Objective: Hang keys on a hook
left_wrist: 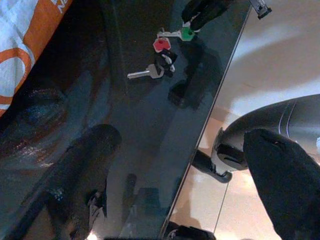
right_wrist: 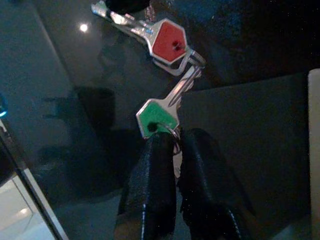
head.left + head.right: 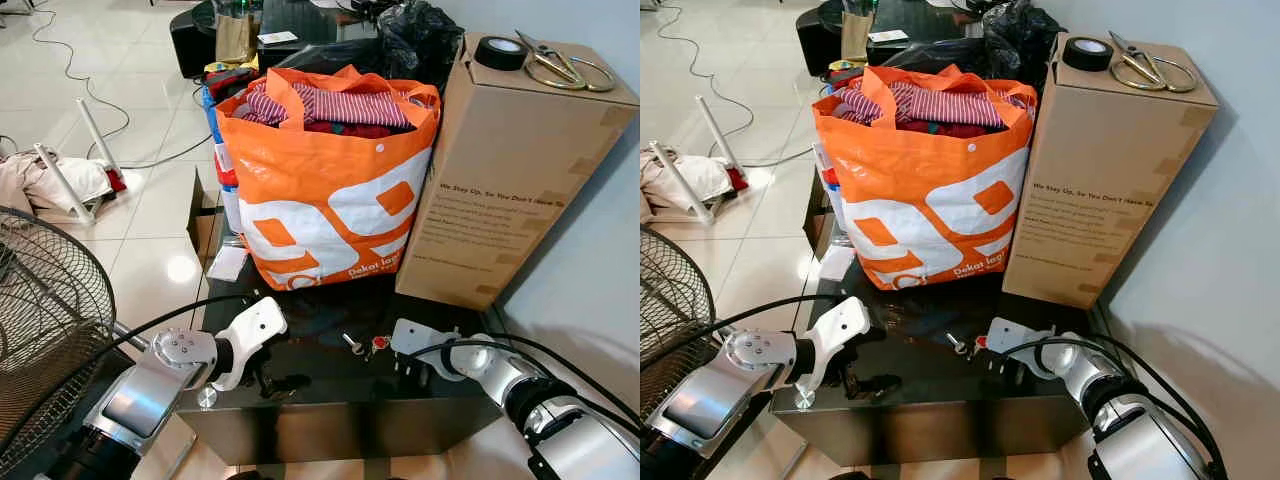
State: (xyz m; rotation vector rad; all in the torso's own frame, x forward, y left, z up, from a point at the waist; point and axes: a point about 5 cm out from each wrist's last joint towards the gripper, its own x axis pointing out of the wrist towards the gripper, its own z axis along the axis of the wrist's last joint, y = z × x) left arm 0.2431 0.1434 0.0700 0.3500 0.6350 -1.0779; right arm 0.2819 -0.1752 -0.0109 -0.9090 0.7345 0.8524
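Right pincer (image 2: 167,145) is down on the glossy black desk (image 3: 330,390), and the right wrist view has its two black fingers (image 2: 150,185) pressed together at the green-capped key, nipping the ring of the keys (image 2: 167,75) right there at the tips. So this is the pick-up step, the grab just made or being made, with the bunch lying flat on the desk: red-capped key, green-capped key, plain silver one splayed out, near the front edge and just ahead of the orange bag (image 3: 330,190). From the head views the keys (image 3: 365,345) sit between the two arms, closer to the right one. Left pincer (image 3: 262,380) hovers low over the desk's left front corner, and whether its fingers are apart or together, I cannot tell from these angles. Beside the bag stands a tall cardboard box (image 3: 510,170) with tape and scissors on top. No hook anywhere in sight yet! Next up, as I read it: a firm hold on that ring, a clean lift so the keys dangle free of the glass, then a turn away to find the hook, with the ring kept open enough to slip over it.
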